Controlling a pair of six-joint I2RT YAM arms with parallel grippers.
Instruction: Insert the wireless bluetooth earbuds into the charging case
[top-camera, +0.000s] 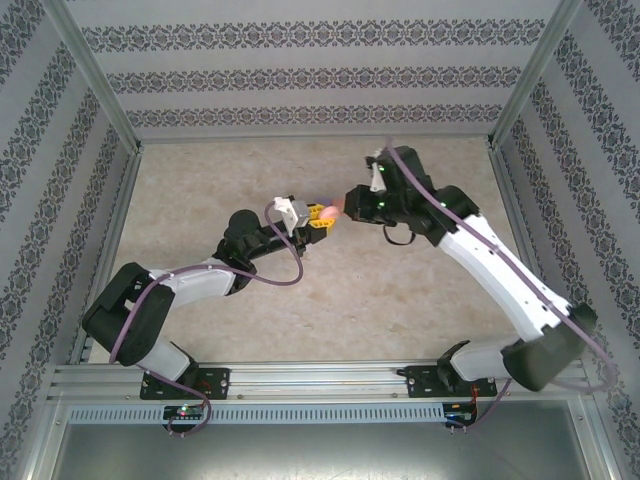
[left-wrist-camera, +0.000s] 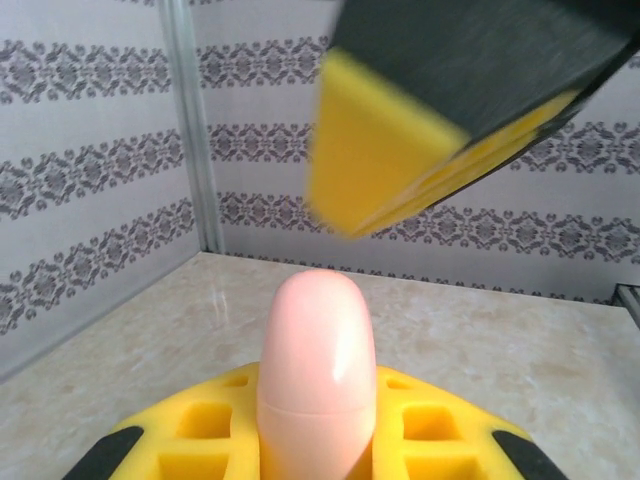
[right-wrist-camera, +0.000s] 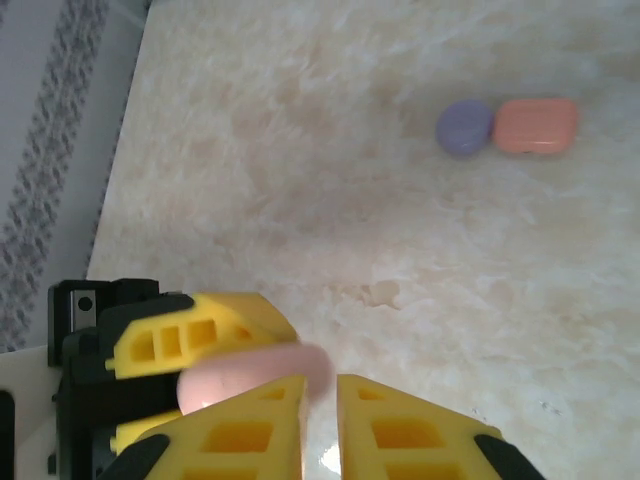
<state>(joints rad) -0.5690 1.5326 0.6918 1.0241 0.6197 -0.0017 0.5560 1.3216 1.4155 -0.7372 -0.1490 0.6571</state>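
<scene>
Top view: left gripper (top-camera: 318, 216) and right gripper (top-camera: 347, 205) tip to tip mid-air, pale pink charging case (top-camera: 330, 211) between them. Left wrist: clamped on that case, lid (left-wrist-camera: 318, 320) apparently closed, right finger (left-wrist-camera: 380, 170) just above. Right wrist: fingers (right-wrist-camera: 250, 435) nearly together, cannot tell if pinching anything; purple case (right-wrist-camera: 465, 127) and coral case (right-wrist-camera: 536, 125) touching on table (right-wrist-camera: 250, 150); probably lid already shut, next the left gripper sets the case down.

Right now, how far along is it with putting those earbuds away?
Done, maybe: the purple case and coral case lie shut on the table; whether buds are inside I can't tell. In hand: the left gripper holds a pale pink case, seemingly shut, the right gripper close by. Probably left: setting it down on the table.
</scene>
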